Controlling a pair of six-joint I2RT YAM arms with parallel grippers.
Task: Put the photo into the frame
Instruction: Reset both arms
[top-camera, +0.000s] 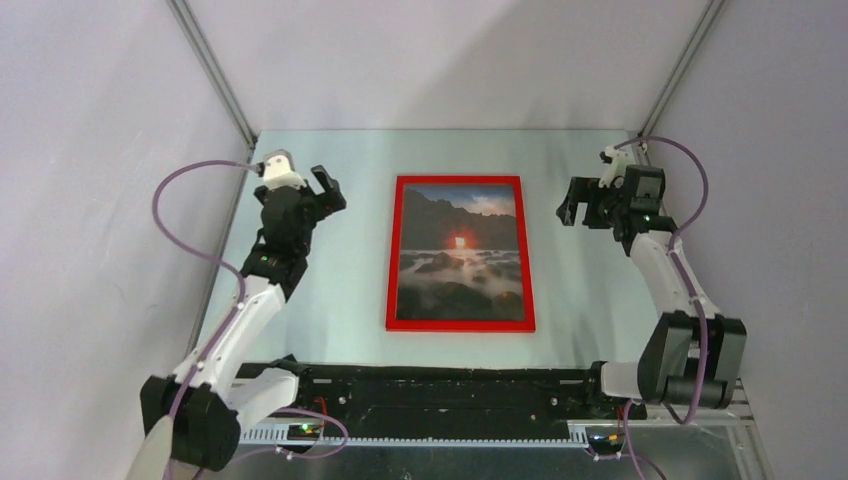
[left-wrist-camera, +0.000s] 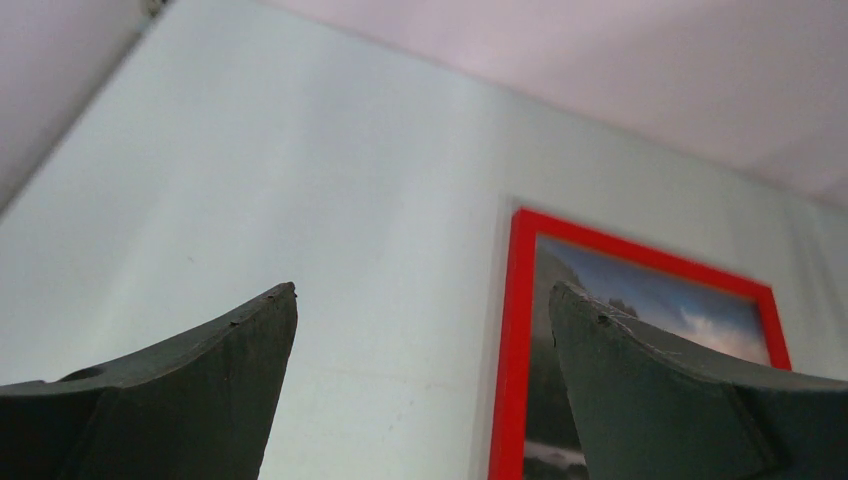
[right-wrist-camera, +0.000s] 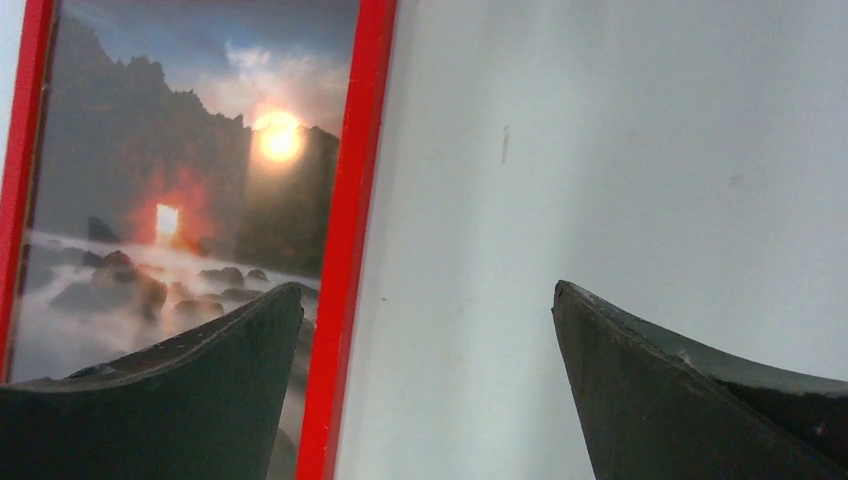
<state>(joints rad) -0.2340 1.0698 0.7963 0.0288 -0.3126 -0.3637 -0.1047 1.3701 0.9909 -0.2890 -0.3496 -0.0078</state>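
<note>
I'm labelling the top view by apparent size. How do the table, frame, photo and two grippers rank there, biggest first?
1. table
2. frame
3. photo, just smaller, inside the frame
4. left gripper and right gripper: they look alike, so they are left unranked

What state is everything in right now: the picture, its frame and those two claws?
photo: inside the frame, face up.
frame: flat on the table, red front up, untouched.
left gripper: open, empty, beside the frame.
right gripper: open, empty, beside the frame.
</note>
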